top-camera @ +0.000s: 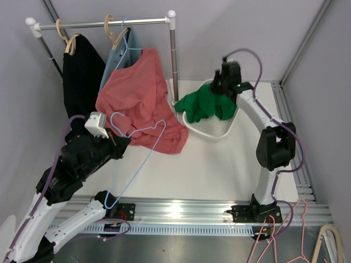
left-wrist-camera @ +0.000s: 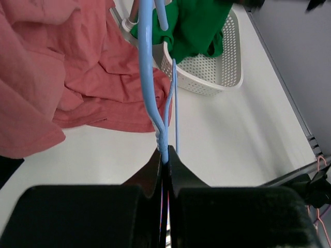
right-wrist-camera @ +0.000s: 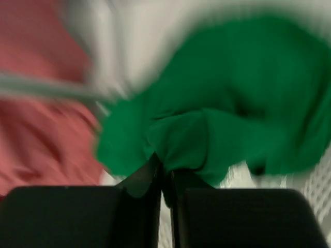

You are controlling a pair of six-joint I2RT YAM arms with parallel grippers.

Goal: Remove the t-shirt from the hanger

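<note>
My left gripper (top-camera: 122,143) is shut on the neck of a bare light-blue wire hanger (top-camera: 141,159), pinched between the jaws in the left wrist view (left-wrist-camera: 165,157), where the hanger (left-wrist-camera: 147,77) runs up and away. My right gripper (top-camera: 222,82) is shut on a fold of the green t-shirt (top-camera: 205,104) and holds it over the white perforated basket (top-camera: 216,129). The right wrist view is blurred; its jaws (right-wrist-camera: 165,168) pinch the green cloth (right-wrist-camera: 232,103). The green shirt (left-wrist-camera: 196,26) also hangs over the basket (left-wrist-camera: 217,72) in the left wrist view.
A salmon shirt (top-camera: 137,98) hangs from the clothes rail (top-camera: 109,23) and spreads onto the table. A black shirt (top-camera: 79,71) and a light-blue garment (top-camera: 118,60) hang beside it. The rack's post (top-camera: 174,60) stands next to the basket. Spare hangers (top-camera: 285,241) lie at bottom right.
</note>
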